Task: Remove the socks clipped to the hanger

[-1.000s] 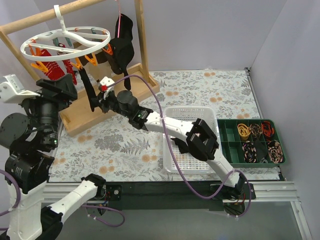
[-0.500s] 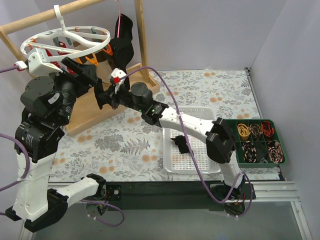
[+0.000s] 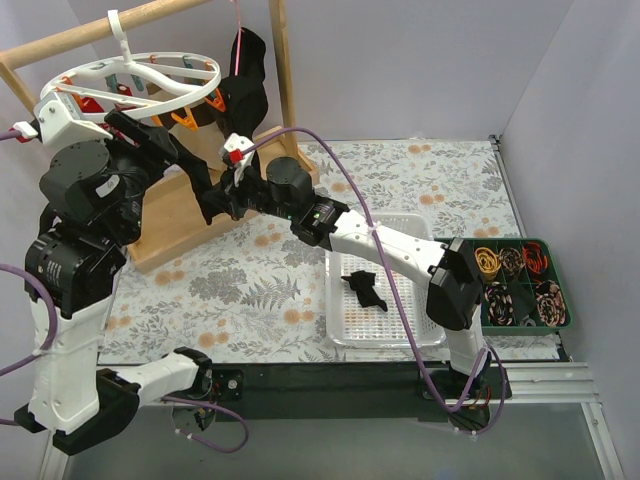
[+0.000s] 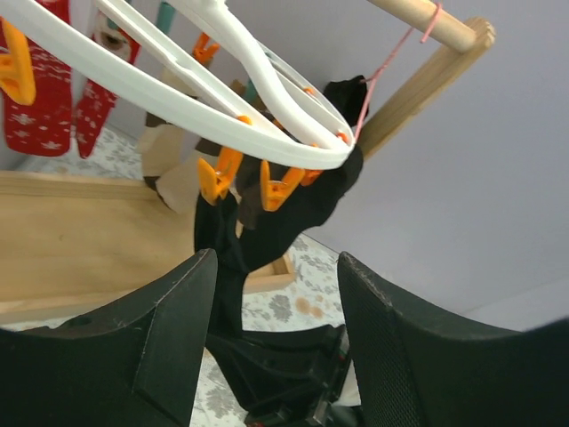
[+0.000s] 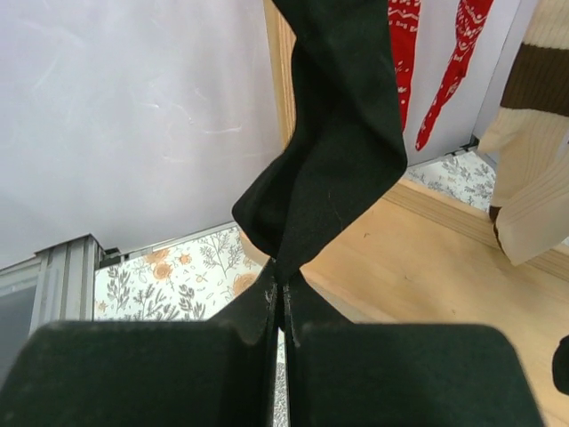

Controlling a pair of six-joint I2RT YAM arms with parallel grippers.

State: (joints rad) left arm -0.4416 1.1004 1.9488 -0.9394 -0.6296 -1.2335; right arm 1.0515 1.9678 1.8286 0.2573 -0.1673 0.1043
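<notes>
Right wrist view: your right gripper has its fingers pressed flat together, pinching the bottom of a black sock that rises twisted out of the top of the picture. Beyond it, under the hanger, two red socks dangle, and a tan sock with brown bands hangs at the right edge over the wooden rack base.

Left wrist view now: the hanger sweeps across the top, a white ring with orange clips along its rim. The black sock drops straight down from one of those clips to your right gripper below the ring. Whether the clip bites the cloth, I can't tell. Your left gripper is spread wide and holds nothing, its two fingers standing either side of that hanging strip, just under the hanger. The red socks sit clipped at the hanger's far-left side.

From the top external view, the hanger hooks over the rack's top bar, and a black cloth hangs just right of it. Well away from the hanger, down to the right, a white basket has one dark sock lying in it.
</notes>
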